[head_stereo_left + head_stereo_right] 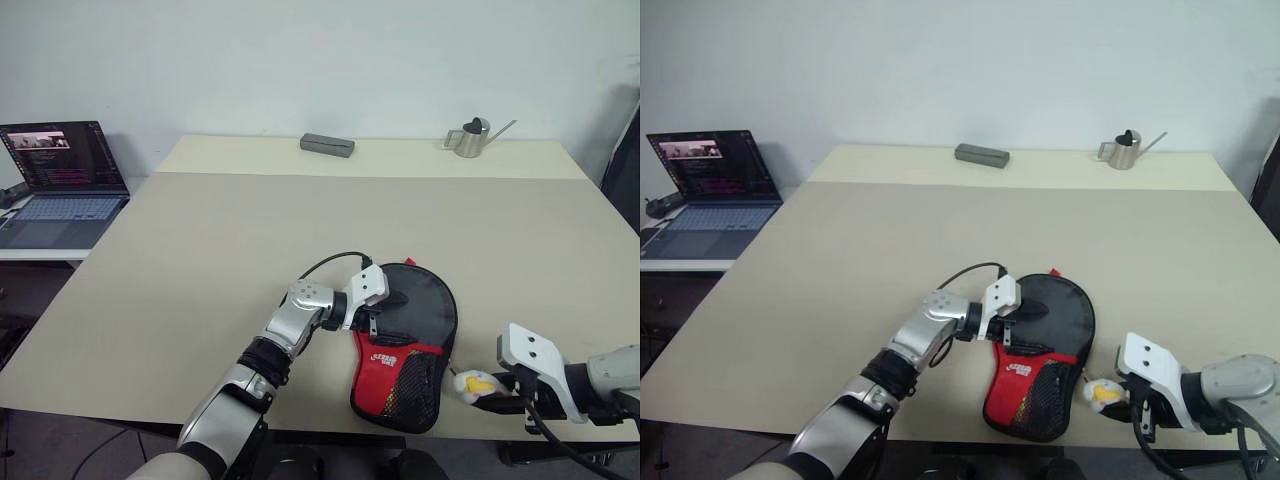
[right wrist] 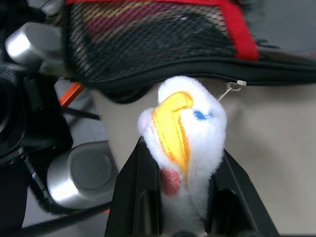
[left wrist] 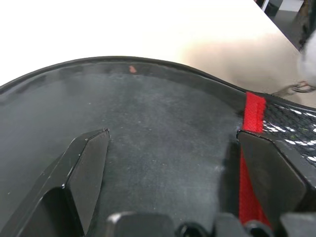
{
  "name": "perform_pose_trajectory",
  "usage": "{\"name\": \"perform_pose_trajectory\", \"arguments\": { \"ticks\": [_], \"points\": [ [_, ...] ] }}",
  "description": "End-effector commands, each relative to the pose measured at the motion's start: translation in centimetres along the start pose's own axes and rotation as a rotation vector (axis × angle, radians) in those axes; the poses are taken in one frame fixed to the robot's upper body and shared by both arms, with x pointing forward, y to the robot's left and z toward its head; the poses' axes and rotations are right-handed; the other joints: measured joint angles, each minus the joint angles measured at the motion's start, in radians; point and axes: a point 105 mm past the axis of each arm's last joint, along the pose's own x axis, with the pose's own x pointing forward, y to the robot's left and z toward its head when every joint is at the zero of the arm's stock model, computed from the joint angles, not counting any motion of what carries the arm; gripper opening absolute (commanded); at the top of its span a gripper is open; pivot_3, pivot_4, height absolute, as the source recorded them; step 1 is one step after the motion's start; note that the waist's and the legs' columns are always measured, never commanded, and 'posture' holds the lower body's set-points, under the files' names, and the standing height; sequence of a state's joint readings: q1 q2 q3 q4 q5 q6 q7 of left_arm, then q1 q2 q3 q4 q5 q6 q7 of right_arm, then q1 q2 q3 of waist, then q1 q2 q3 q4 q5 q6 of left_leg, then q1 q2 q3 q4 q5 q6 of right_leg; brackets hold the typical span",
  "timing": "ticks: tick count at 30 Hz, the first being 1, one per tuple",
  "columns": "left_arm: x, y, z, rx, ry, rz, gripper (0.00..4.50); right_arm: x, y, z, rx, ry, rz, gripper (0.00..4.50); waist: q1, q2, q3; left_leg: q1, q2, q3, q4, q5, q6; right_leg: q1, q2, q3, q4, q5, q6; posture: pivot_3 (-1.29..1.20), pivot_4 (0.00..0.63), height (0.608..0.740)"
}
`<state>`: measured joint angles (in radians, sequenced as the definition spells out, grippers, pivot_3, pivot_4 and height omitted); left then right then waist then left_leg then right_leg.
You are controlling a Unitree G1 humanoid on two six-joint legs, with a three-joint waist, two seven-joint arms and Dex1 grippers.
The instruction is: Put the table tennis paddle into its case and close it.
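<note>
Table (image 1: 200, 260) broad, bare; case (image 1: 405, 345) overhangs near edge. Left end effector (image 1: 385, 312) spread on case; right end effector (image 1: 490, 385) clamps plush toy (image 1: 472, 383).

**Clearance on the table**

Table (image 1: 200, 260) bare through the frame's middle and left; far edge carries only a grey block (image 1: 327, 145) and a small watering can (image 1: 470, 138), well apart; laptop (image 1: 60, 185) off the table at upper left; lower centre blocked by the case (image 1: 405, 350) with the left gripper (image 1: 385, 305) on it; right gripper (image 1: 490, 385) with a plush toy (image 1: 472, 383) crowds the lower right edge.
</note>
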<state>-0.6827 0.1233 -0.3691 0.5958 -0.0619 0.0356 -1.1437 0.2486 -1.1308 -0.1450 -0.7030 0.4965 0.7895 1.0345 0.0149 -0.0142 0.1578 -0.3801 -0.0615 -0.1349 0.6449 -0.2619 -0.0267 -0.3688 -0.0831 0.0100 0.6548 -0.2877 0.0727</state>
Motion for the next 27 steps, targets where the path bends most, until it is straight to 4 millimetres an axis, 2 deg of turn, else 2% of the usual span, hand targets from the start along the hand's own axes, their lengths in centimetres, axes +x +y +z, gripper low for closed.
{"name": "perform_pose_trajectory", "arguments": {
  "ticks": [1, 12, 17, 26, 27],
  "points": [
    [-0.1, -0.9, -3.7, -0.101, 0.116, -0.004, 4.5, 0.6, 2.6, 0.2, -0.01, -0.009, 0.15, 0.55, 0.005, 0.0, 0.0, 0.0, 0.0, 0.0, 0.0, 0.0, 0.0, 0.0, 0.0, 0.0, -0.001, 0.0, 0.0, 0.0, 0.15, 0.74],
    [0.3, -1.0, -3.6, -0.096, 0.114, -0.01, 4.5, 2.4, -0.2, 1.9, -0.031, -0.096, 0.031, 0.55, 0.005, -0.002, -0.001, 0.001, 0.0, 0.0, 0.0, 0.0, 0.001, 0.002, -0.001, -0.001, -0.004, 0.0, 0.001, 0.0, 0.15, 0.74],
    [0.2, -0.9, -3.6, -0.095, 0.114, -0.005, 4.5, 1.9, -0.8, 2.5, 0.014, -0.129, 0.023, 0.55, 0.005, -0.002, -0.002, 0.001, 0.0, 0.0, 0.0, 0.0, 0.001, 0.002, -0.001, 0.0, -0.004, 0.0, 0.001, 0.0, 0.15, 0.74],
    [0.5, -0.9, -3.5, -0.086, 0.112, 0.0, 4.5, 0.4, -1.1, 2.7, 0.026, -0.123, -0.003, 3.44, 0.006, -0.002, -0.002, 0.001, 0.0, 0.0, 0.0, 0.0, 0.001, 0.003, -0.001, -0.001, -0.004, 0.001, 0.0, 0.0, 0.15, 0.74],
    [0.6, -0.9, -3.5, -0.085, 0.111, 0.0, 4.5, 0.2, -1.0, 2.9, 0.032, -0.132, 0.003, 3.44, 0.006, -0.002, -0.002, 0.001, 0.0, 0.0, 0.0, 0.0, 0.001, 0.003, -0.001, 0.0, -0.004, 0.001, 0.001, 0.0, 0.15, 0.74]
  ]
}}
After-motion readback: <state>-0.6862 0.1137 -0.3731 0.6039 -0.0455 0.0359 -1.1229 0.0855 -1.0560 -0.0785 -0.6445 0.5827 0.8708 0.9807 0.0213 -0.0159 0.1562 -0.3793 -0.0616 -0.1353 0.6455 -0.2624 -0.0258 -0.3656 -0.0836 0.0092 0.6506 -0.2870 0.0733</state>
